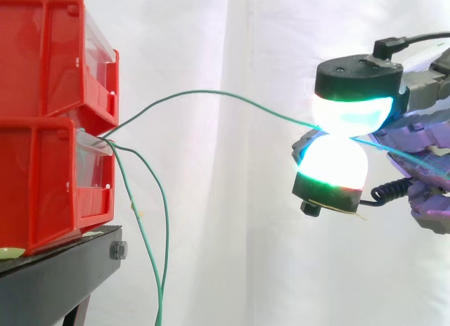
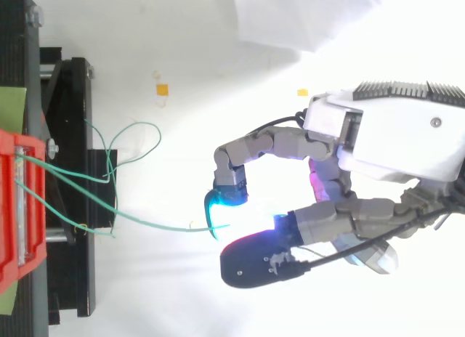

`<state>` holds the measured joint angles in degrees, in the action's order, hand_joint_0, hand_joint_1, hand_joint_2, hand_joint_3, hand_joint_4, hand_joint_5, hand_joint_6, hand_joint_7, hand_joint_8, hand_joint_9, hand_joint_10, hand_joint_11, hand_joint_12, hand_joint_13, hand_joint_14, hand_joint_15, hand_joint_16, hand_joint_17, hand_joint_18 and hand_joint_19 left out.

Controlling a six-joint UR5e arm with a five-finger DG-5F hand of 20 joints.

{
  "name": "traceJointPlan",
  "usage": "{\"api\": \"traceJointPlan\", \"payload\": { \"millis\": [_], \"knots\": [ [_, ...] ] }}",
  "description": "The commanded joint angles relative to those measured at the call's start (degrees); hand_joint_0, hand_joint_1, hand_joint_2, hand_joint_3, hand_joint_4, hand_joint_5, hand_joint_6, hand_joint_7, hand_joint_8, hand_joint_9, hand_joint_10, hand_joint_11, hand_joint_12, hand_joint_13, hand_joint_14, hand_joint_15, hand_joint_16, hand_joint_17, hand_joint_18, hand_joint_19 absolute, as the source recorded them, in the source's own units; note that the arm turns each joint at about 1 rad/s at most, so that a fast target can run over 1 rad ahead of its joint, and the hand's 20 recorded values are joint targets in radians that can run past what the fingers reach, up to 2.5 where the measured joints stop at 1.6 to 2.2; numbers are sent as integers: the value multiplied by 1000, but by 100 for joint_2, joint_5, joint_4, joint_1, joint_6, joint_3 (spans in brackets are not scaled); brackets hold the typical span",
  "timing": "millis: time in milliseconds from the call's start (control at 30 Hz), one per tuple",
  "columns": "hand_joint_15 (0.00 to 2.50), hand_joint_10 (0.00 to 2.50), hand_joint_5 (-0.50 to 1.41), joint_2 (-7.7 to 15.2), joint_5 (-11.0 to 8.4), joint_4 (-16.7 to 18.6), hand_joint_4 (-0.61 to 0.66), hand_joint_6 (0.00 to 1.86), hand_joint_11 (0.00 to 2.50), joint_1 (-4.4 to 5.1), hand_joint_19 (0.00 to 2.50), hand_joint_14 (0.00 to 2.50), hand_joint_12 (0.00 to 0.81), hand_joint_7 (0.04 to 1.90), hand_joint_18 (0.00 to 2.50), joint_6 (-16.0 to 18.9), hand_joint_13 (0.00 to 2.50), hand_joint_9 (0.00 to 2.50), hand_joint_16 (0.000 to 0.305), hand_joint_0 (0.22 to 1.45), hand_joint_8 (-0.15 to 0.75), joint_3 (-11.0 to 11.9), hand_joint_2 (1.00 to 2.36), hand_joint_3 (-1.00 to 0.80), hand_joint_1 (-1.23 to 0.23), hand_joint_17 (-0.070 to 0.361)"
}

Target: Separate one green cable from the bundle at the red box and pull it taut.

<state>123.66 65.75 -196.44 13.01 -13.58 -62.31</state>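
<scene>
Pinching one green cable (image 1: 211, 93) between glowing pads (image 1: 330, 161), the hand (image 1: 358, 74) holds it arched from red bins (image 1: 42, 178).

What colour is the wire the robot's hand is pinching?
Green. The cable in the hand shows best in the side view.

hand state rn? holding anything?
hand: shut on the green cable, pinched between its fingertips; the cable arcs, not taut.
</scene>
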Motion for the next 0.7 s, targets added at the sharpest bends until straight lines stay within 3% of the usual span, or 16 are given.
{"api": "traceJointPlan", "payload": {
  "millis": [0,67,167,233,300,500,667],
  "knots": [
    [762,22,152,0,-1,0,-4,502,609,0,839,22,408,1297,1287,-5,1760,2270,55,460,162,0,1000,-500,-436,124],
    [721,19,154,0,-1,0,20,502,535,0,785,20,425,1297,1366,-5,1796,2280,64,402,168,0,1000,-500,-220,144],
    [742,20,152,0,-1,0,-13,502,546,0,846,20,402,1292,1268,4,1752,2255,56,442,128,0,1000,-500,-76,127],
    [750,23,151,0,-9,0,-40,501,562,0,872,23,390,1286,1221,13,1727,2264,51,499,112,0,1000,-500,-79,115],
    [756,21,151,0,-9,0,-46,501,583,0,876,23,381,1285,1206,22,1723,2271,48,537,96,0,1000,-500,-109,107],
    [744,26,152,0,-18,0,-46,502,667,0,898,22,398,1270,1225,30,1718,2309,39,678,44,0,1000,-500,-408,89],
    [737,27,154,0,-18,9,-47,502,682,0,900,23,396,1263,1246,30,1713,2315,38,719,51,0,1000,-500,-501,85]
  ]
}}
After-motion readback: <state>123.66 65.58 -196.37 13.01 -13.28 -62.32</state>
